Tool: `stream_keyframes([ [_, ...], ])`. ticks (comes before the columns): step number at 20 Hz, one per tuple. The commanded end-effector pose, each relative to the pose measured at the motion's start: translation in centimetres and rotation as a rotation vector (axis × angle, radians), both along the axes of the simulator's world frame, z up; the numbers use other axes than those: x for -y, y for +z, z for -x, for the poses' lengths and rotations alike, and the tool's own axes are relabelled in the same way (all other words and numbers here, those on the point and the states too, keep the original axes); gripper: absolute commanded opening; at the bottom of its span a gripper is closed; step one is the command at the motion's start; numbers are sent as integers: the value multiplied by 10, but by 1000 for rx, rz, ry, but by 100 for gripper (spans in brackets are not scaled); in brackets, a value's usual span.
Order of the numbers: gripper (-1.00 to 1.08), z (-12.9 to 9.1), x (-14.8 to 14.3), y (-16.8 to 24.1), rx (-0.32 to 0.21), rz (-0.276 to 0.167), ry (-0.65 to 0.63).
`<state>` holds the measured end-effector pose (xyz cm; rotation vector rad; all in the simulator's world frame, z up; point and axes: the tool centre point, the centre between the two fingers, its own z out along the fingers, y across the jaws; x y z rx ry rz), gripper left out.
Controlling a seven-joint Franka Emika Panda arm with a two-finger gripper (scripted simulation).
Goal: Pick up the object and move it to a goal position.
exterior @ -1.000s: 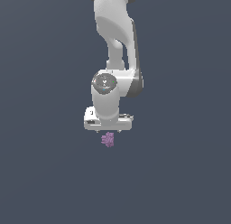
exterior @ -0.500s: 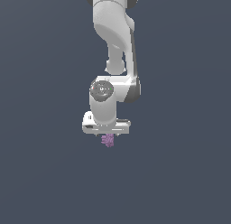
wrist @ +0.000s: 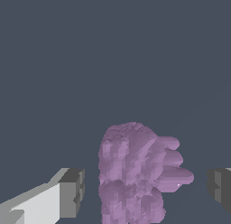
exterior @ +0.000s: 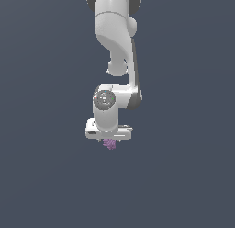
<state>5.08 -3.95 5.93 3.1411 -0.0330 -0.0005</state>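
A plain dark grey-blue surface fills the background in both views.

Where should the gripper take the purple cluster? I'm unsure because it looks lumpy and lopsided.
Probably across the purple cluster's thick main body, coming straight down from above as the gripper now sits, open, with a finger on either side. The nubs jutting out one side look too small and uneven to pinch.

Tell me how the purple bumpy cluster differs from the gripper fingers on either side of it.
The purple cluster is rounded, lumpy and purple; the gripper fingers are flat-faced, blocky and dark grey. The cluster sits in the middle of the gap, while the fingers stand apart on both sides, not touching it. Both look matte.
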Motion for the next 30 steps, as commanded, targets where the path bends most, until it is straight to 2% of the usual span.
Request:
stream_keyframes([
  [1, 100, 0, 0, -12, 0, 0, 0],
  [7, 100, -1, 0, -19, 0, 0, 0],
  [8, -100, -1, 0, -19, 0, 0, 0],
  [21, -100, -1, 1, -16, 0, 0, 0],
  [30, -100, -1, 8, 27, 0, 0, 0],
])
